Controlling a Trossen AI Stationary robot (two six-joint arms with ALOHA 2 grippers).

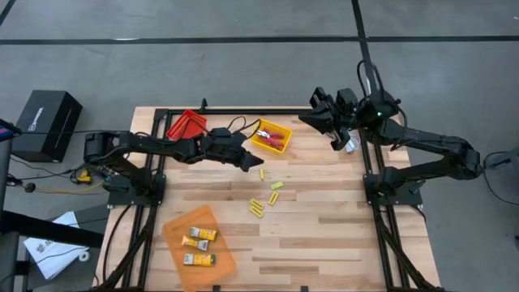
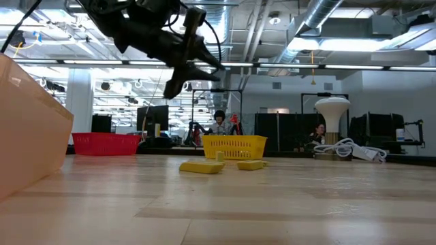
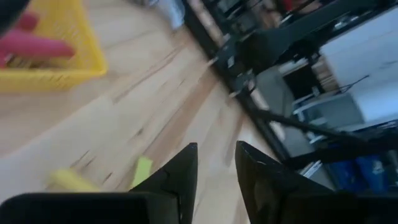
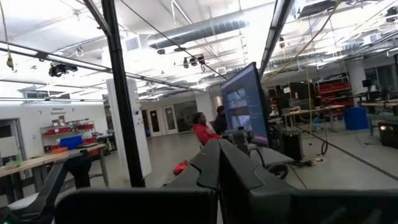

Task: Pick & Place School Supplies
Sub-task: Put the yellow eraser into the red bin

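The left gripper [image 1: 250, 162] hangs above the counter [image 1: 324, 227] beside the yellow tray [image 1: 271, 136], fingers a little apart, holding nothing. The right gripper [image 1: 315, 118] waits with fingers pressed together.

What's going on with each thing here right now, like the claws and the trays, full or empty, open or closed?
Left gripper: in the air near the yellow tray, fingers slightly apart, holding nothing.
Right gripper: raised at the table's far right corner, shut, empty.
Yellow tray: holds red-handled tools.
Red tray: looks empty.
Orange tray: holds three yellow-and-white packs.
Yellow sticks: loose on the table.
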